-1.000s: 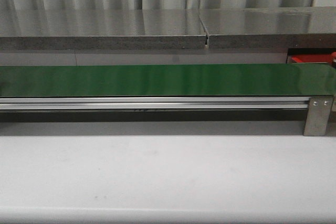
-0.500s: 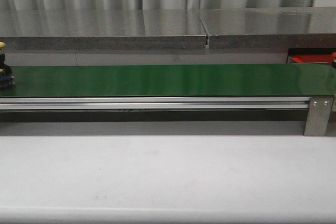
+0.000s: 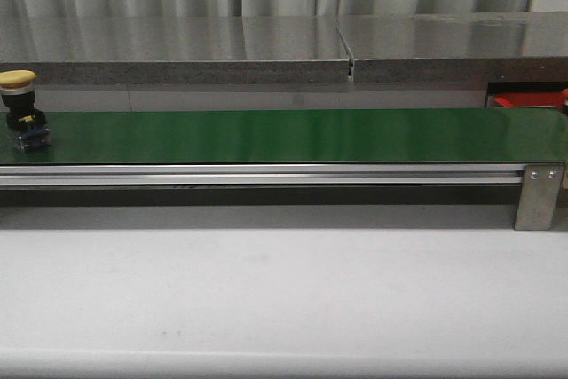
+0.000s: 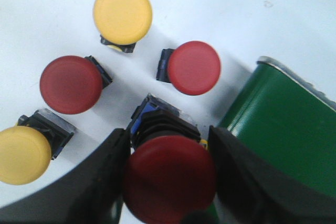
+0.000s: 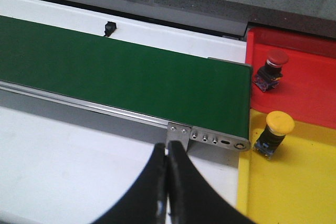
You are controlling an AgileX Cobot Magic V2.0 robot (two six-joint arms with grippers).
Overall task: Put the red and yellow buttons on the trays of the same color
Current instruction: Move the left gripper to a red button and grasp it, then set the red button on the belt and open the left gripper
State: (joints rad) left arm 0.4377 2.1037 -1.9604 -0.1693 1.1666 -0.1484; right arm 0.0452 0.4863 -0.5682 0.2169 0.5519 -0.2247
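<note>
A yellow-capped button (image 3: 20, 110) stands upright on a black base at the green belt's (image 3: 293, 135) far left end.

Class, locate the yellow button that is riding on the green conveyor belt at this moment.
In the front view, the yellow button stands upright at the far left end of the green conveyor belt, with nothing else on the belt beside it.

My left gripper (image 4: 169, 177) is clamped on a red button (image 4: 169, 178), fingers (image 4: 97, 182) tight against both sides of its black base below the cap, right beside the green conveyor belt (image 4: 283, 140) end. On the white surface (image 4: 47, 14) past it: two loose red buttons (image 4: 193, 67) (image 4: 71, 84) and two yellow buttons (image 4: 122, 13) (image 4: 22, 154), all apart from each other.
</note>
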